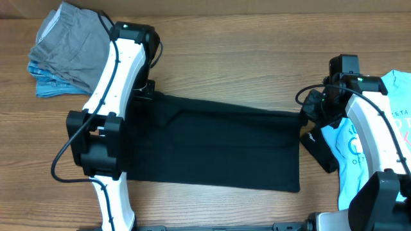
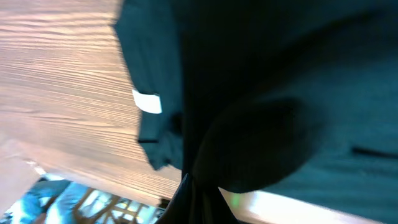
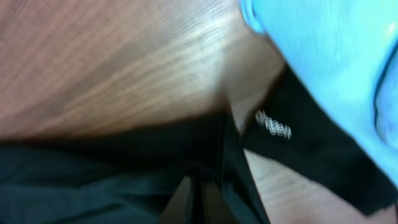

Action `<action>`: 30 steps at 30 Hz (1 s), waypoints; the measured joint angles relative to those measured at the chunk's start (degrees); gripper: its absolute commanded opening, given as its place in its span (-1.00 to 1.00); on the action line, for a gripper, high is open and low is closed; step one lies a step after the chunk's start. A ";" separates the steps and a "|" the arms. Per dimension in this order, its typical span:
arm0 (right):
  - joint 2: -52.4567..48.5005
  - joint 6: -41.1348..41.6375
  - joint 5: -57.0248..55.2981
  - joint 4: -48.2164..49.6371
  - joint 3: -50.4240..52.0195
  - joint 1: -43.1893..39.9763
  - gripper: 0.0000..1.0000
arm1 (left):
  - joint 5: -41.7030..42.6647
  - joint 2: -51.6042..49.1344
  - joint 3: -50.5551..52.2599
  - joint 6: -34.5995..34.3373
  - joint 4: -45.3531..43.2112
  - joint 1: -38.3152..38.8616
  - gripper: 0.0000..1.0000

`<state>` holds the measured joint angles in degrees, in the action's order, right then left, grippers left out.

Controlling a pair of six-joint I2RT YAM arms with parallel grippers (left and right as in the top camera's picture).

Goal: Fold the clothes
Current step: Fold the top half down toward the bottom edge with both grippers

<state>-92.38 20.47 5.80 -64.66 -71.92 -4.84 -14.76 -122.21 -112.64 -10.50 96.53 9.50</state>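
Wooden table (image 1: 231, 64) held everything. Left gripper (image 1: 146, 88) and right gripper (image 1: 309, 110) were each pinched tight on the far edge of the black T-shirt (image 1: 218, 147), already a folded band at centre. More folds looked due. The light-blue tee (image 1: 392, 122) waited unfolded at the right, and grey and blue pieces (image 1: 67, 48) sat stacked far left.

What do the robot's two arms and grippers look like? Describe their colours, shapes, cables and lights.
The left arm and right arm have white rounded shells joined by blocky black joints. A thin black cable loops beside each. A small green light glows near each wrist. The left gripper and right gripper are black.
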 measured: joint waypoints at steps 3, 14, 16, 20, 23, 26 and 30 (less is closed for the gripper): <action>0.00 0.31 0.35 -2.71 0.00 0.00 -0.92 | 2.67 3.30 3.21 0.33 -0.07 0.00 -0.92; 0.00 0.33 0.81 -10.43 0.07 0.00 -0.92 | 4.79 17.92 19.67 0.39 0.15 -0.63 -0.92; 0.00 0.33 1.55 -10.27 0.59 0.00 -0.92 | 4.87 18.08 21.68 0.35 0.24 -1.46 -0.91; 0.00 0.31 2.56 -8.94 3.50 0.00 -0.92 | 4.92 18.08 23.50 0.31 0.15 -3.52 -0.92; 0.00 0.31 2.91 -8.37 6.64 0.00 -0.92 | 4.66 18.08 24.22 -0.13 0.13 -4.79 -0.92; 0.00 0.31 2.97 -8.04 9.44 0.00 -0.91 | 4.66 18.10 24.98 -0.22 0.13 -5.62 -0.91; 0.00 0.28 2.95 -8.00 12.37 0.00 -0.86 | 4.70 18.10 26.16 -0.33 0.15 -6.23 -0.92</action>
<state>-92.38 20.75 8.75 -72.66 -59.55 -4.84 -10.07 -104.12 -86.48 -10.83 96.68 3.27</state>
